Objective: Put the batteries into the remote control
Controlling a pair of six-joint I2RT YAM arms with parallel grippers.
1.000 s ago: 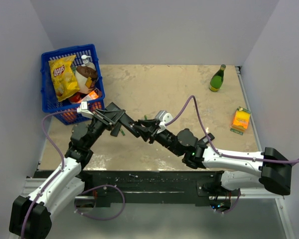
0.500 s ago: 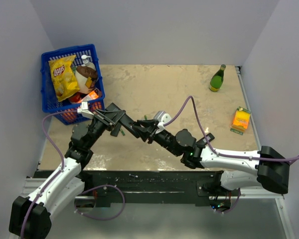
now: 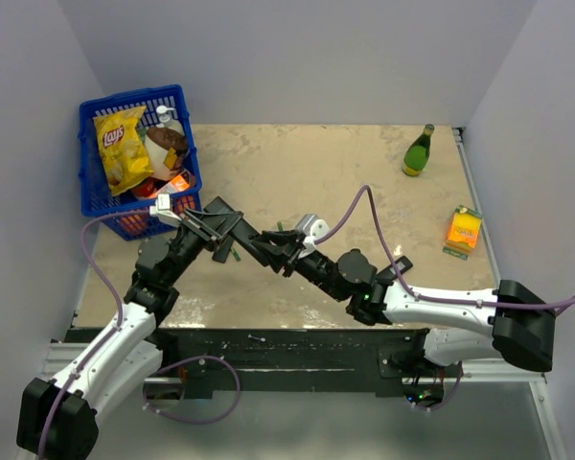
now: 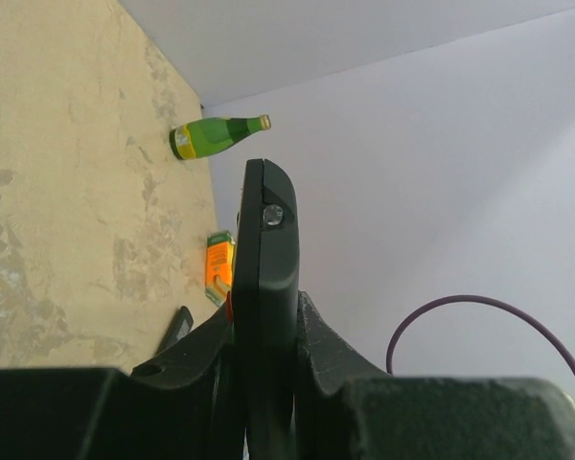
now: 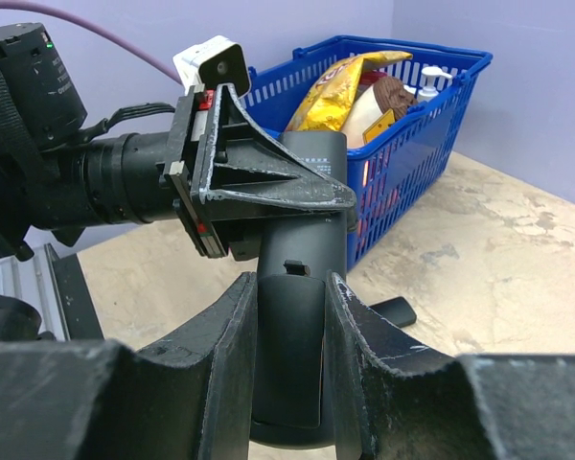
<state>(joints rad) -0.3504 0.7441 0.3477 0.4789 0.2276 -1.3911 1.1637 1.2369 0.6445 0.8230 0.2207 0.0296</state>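
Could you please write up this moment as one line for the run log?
remote control: held between both grippers | left gripper: shut on remote control | right gripper: shut on remote control | batteries: on the table

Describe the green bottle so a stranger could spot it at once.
On the tan table, look to the far right corner, opposite the blue basket. The green bottle stands upright there, with a yellow band; its only neighbour, an orange carton, is boxy and lies nearer the arms.

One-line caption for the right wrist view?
The right gripper and left gripper both grip the black remote control; blue basket of groceries behind.
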